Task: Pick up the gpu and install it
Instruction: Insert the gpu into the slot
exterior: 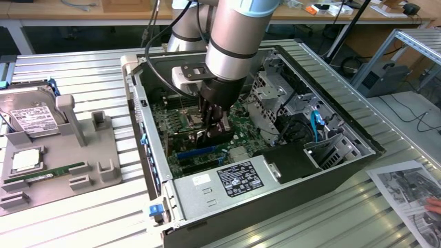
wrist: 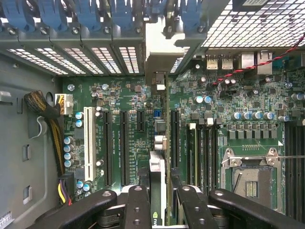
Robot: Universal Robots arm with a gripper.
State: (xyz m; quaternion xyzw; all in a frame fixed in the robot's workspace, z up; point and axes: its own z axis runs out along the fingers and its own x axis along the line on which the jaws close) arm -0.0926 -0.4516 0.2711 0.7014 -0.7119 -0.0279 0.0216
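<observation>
Gripper [wrist: 157, 196] clamped on gpu [wrist: 157, 164], edge-on over motherboard [wrist: 238, 102], empty slots [wrist: 122, 143] either side

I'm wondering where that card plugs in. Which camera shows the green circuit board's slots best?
The wrist view: it looks straight onto the motherboard, its long black slots lying side by side. In the exterior view the arm and gripper cover much of the board; a blue slot shows.
</observation>
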